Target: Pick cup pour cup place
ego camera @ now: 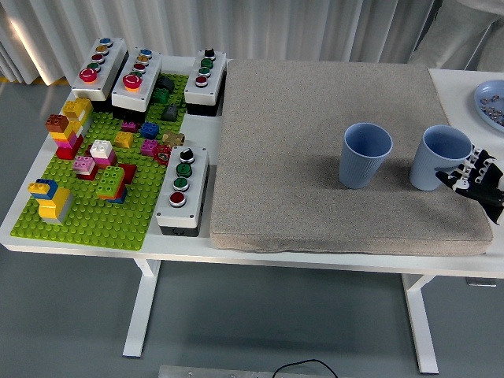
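Two ribbed blue cups stand upright on the grey mat [315,142]: the left cup [365,155] near the mat's middle right, the right cup [441,157] near its right edge. My right hand [475,177] reaches in from the right edge, level with the right cup's lower half. Its fingers [482,167] are spread beside the cup's right wall, and the thumb lies at the cup's front right. The hand is open and touches or nearly touches the cup. Both cups look empty from here. My left arm is out of view.
A green baseplate [94,213] with several coloured bricks fills the table's left side. Several button boxes [182,189] stand around it. A blue plate [490,102] with small items sits at the far right. The mat's front edge lies near the table's front edge.
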You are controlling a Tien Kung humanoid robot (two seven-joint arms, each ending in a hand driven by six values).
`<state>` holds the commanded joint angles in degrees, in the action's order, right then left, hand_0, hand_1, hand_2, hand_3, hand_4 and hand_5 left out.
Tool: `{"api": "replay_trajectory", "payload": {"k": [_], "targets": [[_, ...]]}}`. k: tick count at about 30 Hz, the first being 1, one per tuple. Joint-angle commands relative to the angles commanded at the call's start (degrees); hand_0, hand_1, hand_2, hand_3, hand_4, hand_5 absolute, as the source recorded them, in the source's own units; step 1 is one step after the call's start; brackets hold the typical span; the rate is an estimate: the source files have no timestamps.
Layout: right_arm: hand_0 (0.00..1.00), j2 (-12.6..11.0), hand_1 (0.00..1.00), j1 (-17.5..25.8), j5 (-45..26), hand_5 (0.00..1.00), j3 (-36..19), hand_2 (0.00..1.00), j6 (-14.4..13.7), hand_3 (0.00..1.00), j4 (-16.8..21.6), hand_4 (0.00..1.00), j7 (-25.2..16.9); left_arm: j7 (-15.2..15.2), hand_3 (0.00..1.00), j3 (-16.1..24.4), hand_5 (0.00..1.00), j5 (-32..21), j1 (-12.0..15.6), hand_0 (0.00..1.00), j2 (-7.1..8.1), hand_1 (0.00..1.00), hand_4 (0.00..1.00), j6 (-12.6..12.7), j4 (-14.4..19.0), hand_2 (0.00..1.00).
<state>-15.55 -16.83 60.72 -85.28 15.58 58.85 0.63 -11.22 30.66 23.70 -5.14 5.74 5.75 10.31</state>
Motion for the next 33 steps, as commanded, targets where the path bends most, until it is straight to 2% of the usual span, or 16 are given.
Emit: {"api": "replay_trajectory", "payload": {"k": [33], "targets": [[0.934,0.5,0.889,-2.3,-0.4,0.325,1.6,0.959,0.3,0.950,-1.7,0.852,0.0,0.5,0.677,-1.6,0.950,-1.5,-0.3,0.731,0.02,0.781,0.504,0.0,0.0,0.824]]}}
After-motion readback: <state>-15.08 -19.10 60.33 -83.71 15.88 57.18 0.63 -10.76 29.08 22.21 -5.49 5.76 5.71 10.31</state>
